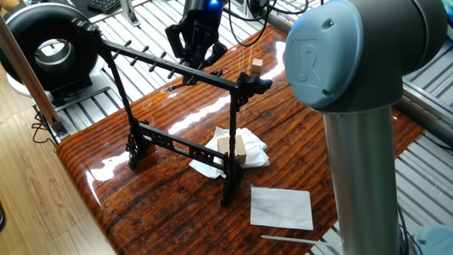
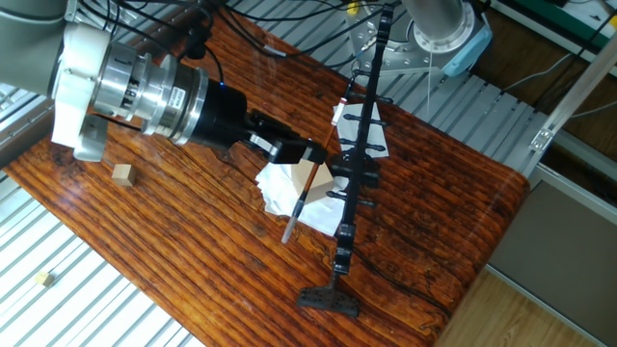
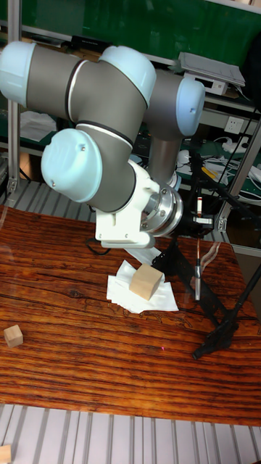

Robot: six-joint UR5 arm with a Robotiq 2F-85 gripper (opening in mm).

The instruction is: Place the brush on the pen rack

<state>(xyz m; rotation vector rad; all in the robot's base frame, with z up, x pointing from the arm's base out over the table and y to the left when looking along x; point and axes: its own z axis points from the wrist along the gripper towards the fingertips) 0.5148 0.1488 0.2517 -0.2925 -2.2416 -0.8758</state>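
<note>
While gripper (image 2: 310, 154) hovers by pen rack (image 1: 170, 71) top bar, fingers pinch brush (image 2: 303, 193) near the middle of its handle; brush hangs off table, alongside pegs, tip down.

Robotics lab bench, not a home or shop. Evidence: UR arm (image 3: 101, 123) mounted beside a glossy wood-grain table (image 1: 148, 205) that sits on aluminium slatted framing (image 2: 87, 308). Loose cable bundles (image 2: 241, 19) run across the back. Metal shelving (image 3: 217, 109) behind holds equipment, with a wall socket (image 3: 233, 125) and green backdrop (image 3: 159, 25). A keyboard (image 1: 105, 5) and a black round fan-like unit (image 1: 49, 46) sit on the neighbouring bench.
</note>
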